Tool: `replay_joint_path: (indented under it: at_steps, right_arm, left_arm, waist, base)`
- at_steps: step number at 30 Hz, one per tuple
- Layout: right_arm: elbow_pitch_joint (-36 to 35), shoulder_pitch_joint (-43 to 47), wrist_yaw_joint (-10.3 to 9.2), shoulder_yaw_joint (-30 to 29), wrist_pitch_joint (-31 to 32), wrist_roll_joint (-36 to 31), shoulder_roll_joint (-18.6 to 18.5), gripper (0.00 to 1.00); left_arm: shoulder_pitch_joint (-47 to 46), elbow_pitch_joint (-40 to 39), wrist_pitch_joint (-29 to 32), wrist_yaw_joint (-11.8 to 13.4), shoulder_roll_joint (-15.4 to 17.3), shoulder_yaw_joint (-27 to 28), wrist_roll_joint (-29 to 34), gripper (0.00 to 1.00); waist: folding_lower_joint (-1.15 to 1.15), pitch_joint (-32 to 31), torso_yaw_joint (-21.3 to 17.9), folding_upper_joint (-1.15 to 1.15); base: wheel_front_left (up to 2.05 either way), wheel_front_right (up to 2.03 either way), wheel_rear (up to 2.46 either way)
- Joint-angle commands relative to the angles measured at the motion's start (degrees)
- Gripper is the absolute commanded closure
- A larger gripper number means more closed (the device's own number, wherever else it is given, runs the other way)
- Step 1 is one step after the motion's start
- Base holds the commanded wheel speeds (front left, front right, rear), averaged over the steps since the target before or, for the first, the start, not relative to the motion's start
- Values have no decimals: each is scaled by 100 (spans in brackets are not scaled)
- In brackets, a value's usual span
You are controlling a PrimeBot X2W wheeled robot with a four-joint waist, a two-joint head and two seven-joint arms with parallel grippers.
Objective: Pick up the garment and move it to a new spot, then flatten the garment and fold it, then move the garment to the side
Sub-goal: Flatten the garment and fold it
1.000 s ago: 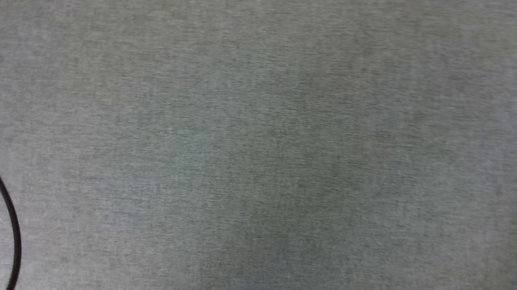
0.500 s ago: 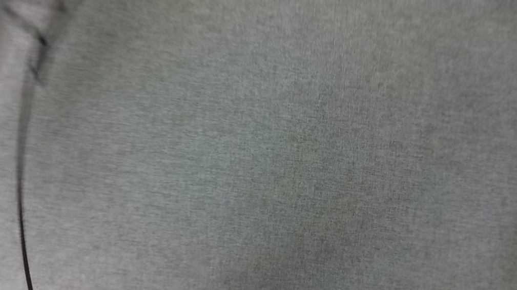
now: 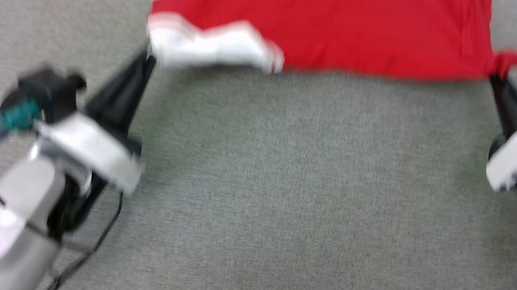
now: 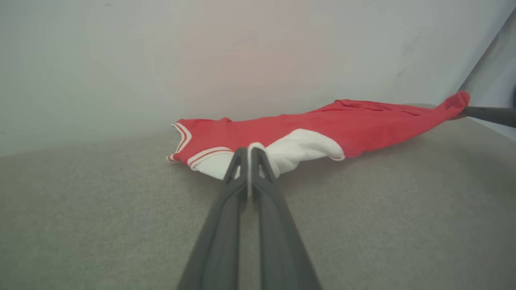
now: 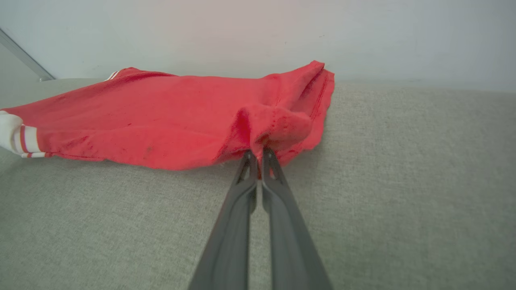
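Garment point(image 3: 341, 18) sits at the top of the head view, where moments ago we saw bare grey worktop point(image 3: 281, 195); our head swung. Left tool point(image 3: 148, 57) pinches its white sleeve point(image 3: 206, 46), right tool point(image 3: 493, 78) a red corner, so we judge flattening underway.

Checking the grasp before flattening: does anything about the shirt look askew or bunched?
No damage shows, but the garment is held unevenly. The left gripper pinches a crumpled white sleeve and the right gripper a bunched red corner, so its near edge runs crooked.
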Motion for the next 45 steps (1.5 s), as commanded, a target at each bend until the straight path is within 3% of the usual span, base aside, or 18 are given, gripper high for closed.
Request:
replay_joint_path:
  at_steps: [1,11,25,37,45]
  right_arm:
    - [-90,223,-2,19,36,112,-79,100]
    - [-723,1704,-3,-134,468,795,-564,100]
    - [-1736,3593,-3,-584,1304,1342,-848,100]
    - [-2555,4918,-2,-1333,1938,1368,-695,100]
    - [-3041,5033,-2,-1811,2219,1279,-408,100]
  left_arm:
    - [224,-81,60,37,65,-19,-63,100]
    - [1781,-880,769,119,707,-256,-357,100]
    - [3737,-2163,1418,423,1230,-372,-1210,100]
    - [4760,-2928,1655,595,1652,-445,-1552,100]
    - [4411,-3075,1412,594,1634,-253,-1381,100]
  waist:
    - [1,-270,73,0]
    - [1,-863,124,0]
    - [1,-1646,-16,0]
    - [1,-1790,-64,0]
    - [1,-1686,-103,0]
  base:
    - [0,0,0]
    - [0,0,0]
    - [0,0,0]
    - [0,0,0]
    - [0,0,0]
